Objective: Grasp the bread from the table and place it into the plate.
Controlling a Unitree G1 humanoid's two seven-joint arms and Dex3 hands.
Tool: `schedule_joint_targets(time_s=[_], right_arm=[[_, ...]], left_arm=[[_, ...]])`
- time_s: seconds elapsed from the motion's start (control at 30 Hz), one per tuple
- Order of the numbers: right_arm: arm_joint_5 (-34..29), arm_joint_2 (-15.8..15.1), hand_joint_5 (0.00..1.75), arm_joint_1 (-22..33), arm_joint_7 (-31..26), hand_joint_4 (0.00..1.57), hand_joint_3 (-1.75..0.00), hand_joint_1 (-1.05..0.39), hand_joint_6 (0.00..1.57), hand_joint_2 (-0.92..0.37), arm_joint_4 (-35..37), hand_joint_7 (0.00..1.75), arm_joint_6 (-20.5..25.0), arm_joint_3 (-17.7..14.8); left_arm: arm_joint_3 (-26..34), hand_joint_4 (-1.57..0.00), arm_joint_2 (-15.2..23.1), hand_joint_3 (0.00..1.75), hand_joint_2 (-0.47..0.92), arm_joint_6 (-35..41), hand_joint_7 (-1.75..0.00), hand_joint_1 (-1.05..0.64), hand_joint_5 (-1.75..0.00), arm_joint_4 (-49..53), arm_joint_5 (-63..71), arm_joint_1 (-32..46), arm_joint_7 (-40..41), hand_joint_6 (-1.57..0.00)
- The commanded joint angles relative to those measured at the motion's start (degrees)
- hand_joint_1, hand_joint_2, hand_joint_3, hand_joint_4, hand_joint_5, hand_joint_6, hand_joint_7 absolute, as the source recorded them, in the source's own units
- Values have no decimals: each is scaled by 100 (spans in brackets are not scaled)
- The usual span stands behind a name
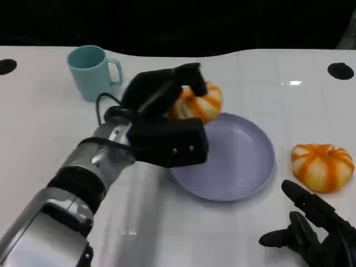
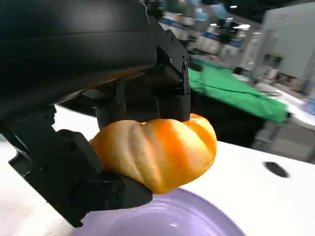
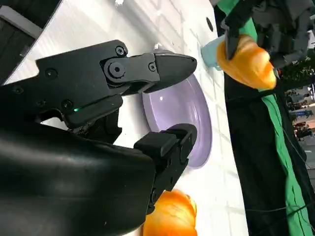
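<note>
The left robot hand [image 1: 167, 111] grips a bread [image 1: 196, 104], an orange bun with pale stripes, and holds it in the air over the far left rim of the plate [image 1: 245, 172]. In the left wrist view the fingers [image 2: 170, 83] press on the bread [image 2: 157, 150] from one side and a thumb clamps it from the opposite side, with the lilac plate [image 2: 197, 221] just beneath it. The bread does not touch the plate there.

The plate is round, shallow and lilac, and it lies near the middle of the white surface [image 1: 44, 128]. A second bread [image 1: 322, 166] of the same kind rests on the surface just right of the plate, apart from its rim. A teal mug [image 1: 92, 71] stands upright at the far left, well apart from the plate, its handle turned toward the right.

The right robot hand [image 1: 311, 231] sits low at the near right edge, close to the second bread but not touching it. Its fingers are apart and it holds nothing. In the right wrist view its fingers [image 3: 147, 69] reach over the plate [image 3: 189, 118], the second bread [image 3: 172, 216] lies beside them, and the held bread [image 3: 246, 61] hangs beyond the plate in the left robot hand [image 3: 261, 19].
</note>
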Motion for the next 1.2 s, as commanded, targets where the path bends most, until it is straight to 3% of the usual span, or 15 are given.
schedule_joint_targets(time_s=[0.03, 0.37, 0.43, 0.5, 0.67, 0.7, 0.73, 0.77, 0.8, 0.87, 0.93, 1.07, 1.2], right_arm=[[42, -106, 91, 4, 27, 88, -28, -77, 118, -92, 1, 2, -26, -62], [68, -136, 92, -67, 24, 89, -28, -77, 118, -92, 55, 2, 18, -97], [29, -140, 92, -70, 11, 88, -29, -77, 118, -92, 59, 2, -7, -83], [13, -136, 92, -66, 0, 88, -29, -77, 118, -92, 53, 2, -14, -76], [37, -117, 92, -60, 3, 88, -29, -78, 119, -92, 39, 2, 0, -77], [61, -104, 92, -56, 7, 87, -28, -77, 118, -92, 28, 2, 12, -79], [83, -93, 92, -52, 8, 87, -28, -77, 118, -92, 17, 2, 25, -81], [103, -87, 91, -52, 14, 87, -28, -77, 118, -92, 12, 2, 35, -84], [102, -90, 91, -51, 23, 87, -28, -77, 118, -92, 14, 2, 23, -81], [105, -90, 91, -51, 31, 87, -28, -77, 118, -92, 17, 2, 3, -78], [121, -86, 91, -50, 31, 87, -28, -77, 118, -92, 10, 2, 16, -78], [112, -79, 90, -43, -15, 88, -28, -76, 119, -92, -18, 2, 48, -70], [113, -78, 90, -42, -22, 88, -28, -76, 119, -92, -29, 3, 52, -65]], left_arm=[[-249, -91, -199, 87, 65, -155, -175, -19, -175, 174, 238, -246, 116, -69], [-563, -92, -695, 73, 64, 418, -175, -18, -175, 607, 574, -470, 252, -68], [-633, -90, -722, 48, 74, 502, -162, -18, -175, 683, 647, -503, 261, -68], [-692, -88, -730, 35, 80, 623, -145, -18, -175, 750, 675, -560, 67, -71], [-732, -87, -706, 30, 83, 736, -136, -17, -175, 786, 637, -622, -273, -74], [-742, -81, -674, 25, 84, 767, -102, -19, -163, 802, 615, -657, -507, -73], [-762, -75, -628, 15, 88, 754, -57, -25, -145, 812, 615, -674, -666, -79], [-792, -68, -579, 11, 90, 724, -35, -32, -127, 825, 628, -698, -844, -80], [-806, -59, -544, 16, 91, 719, -15, -44, -87, 841, 618, -734, -1103, -73], [-777, -51, -513, 27, 92, 757, -4, -59, -43, 849, 552, -781, -1516, -60], [-770, -43, -477, 40, 92, 808, -1, -74, -21, 811, 512, -823, -1865, -49], [-740, -34, -418, 58, 92, 854, 0, -92, -9, 738, 426, -873, -2343, -36], [-646, -31, -326, 63, 92, 800, 0, -96, -7, 645, 317, -876, -2653, -33]])
